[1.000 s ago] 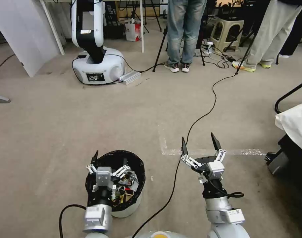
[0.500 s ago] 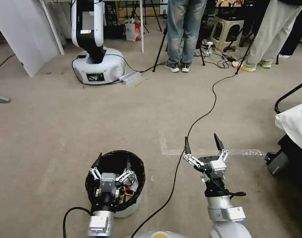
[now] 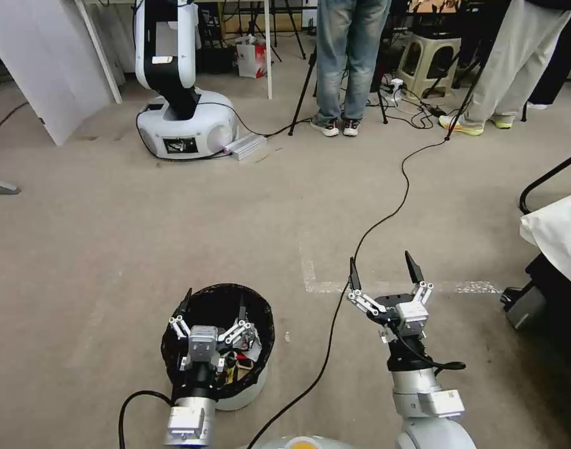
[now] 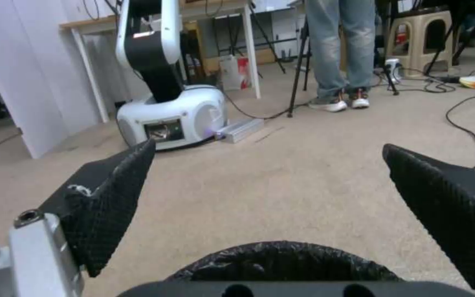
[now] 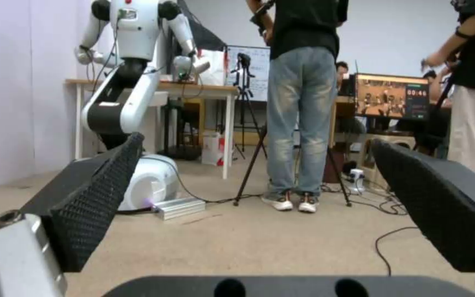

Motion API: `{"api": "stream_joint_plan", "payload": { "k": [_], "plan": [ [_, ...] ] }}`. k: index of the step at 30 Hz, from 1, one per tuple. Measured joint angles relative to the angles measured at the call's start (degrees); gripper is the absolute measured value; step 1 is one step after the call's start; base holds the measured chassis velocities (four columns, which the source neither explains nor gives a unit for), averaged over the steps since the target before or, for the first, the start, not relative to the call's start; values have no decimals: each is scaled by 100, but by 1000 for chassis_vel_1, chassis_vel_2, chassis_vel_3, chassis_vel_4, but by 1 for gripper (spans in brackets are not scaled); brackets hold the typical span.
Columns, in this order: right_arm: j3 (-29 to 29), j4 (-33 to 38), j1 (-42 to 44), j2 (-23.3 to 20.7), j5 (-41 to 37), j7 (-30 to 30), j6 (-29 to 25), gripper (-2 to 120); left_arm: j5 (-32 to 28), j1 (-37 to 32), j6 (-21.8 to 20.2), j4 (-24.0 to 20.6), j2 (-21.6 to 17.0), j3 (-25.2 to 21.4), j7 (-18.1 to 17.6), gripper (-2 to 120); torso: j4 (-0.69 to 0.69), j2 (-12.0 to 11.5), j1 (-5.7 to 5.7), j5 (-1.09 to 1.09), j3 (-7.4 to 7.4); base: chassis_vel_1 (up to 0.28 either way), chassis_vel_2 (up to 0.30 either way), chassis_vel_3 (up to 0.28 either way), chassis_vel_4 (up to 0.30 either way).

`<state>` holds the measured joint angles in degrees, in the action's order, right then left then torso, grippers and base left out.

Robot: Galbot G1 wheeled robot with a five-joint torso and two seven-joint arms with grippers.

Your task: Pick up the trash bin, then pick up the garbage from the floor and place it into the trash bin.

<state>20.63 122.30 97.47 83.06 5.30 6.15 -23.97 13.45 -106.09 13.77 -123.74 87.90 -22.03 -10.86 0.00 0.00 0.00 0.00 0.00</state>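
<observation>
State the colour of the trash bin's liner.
Glossy black, lining the white trash bin and forming its rim; best seen in the head view.

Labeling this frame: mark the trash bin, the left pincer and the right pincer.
trash bin (image 3: 259, 380): head view, on its white side wall.
left pincer (image 3: 213, 304): head view, midway between its open fingertips, over the bin's mouth.
right pincer (image 3: 383, 268): head view, midway between its open fingertips, above the floor.

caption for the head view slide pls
Left pincer open above the litter-filled trash bin; right pincer open over bare floor.
</observation>
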Motion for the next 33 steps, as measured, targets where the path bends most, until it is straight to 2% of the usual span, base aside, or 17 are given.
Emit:
{"api": "stream_joint_plan", "payload": {
  "k": [33],
  "plan": [
    [-1, 4, 0, -1, 0, -2, -6, 100, -13, 2, -16, -5, -1, 1, -7, 100, 0, 0, 0, 0, 0, 0, 0, 0, 0]
  ]
}}
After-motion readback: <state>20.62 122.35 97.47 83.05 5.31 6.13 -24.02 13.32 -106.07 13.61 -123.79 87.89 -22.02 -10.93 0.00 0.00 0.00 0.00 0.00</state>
